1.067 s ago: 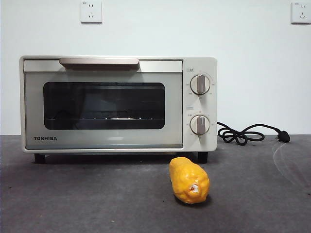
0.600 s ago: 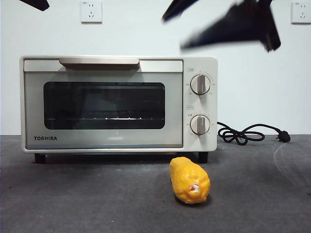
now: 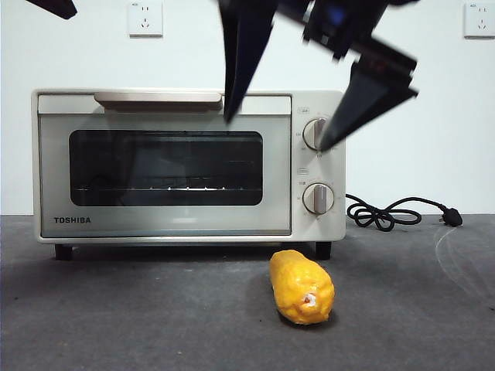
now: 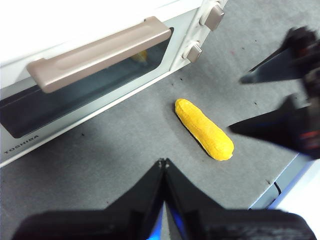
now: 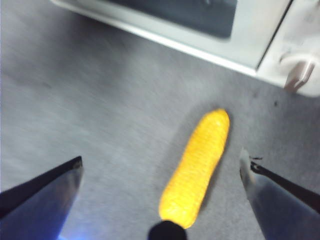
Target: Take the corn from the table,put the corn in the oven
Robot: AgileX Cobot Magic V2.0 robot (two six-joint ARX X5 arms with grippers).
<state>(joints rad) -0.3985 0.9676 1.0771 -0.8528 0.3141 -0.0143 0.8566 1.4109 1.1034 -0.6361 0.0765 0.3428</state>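
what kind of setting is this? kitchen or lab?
Likely a lab test bench, not a kitchen: a toaster oven and a corn cob on a bare grey table, plain white wall with sockets, cord unplugged.

Motion-blurred right claw (image 3: 278, 131) across the oven (image 3: 186, 166) front; corn (image 5: 197, 167) tip behind a dark knob.

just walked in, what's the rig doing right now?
The right gripper is above the corn with its jaws spread wide, nothing held yet. The corn lies on the table in front of the oven, stub end facing the front camera. The oven door is closed, with the handle untouched. The left gripper has its jaws shut and empty, facing the oven front, and shows in the front view only as a black tip at a top corner.
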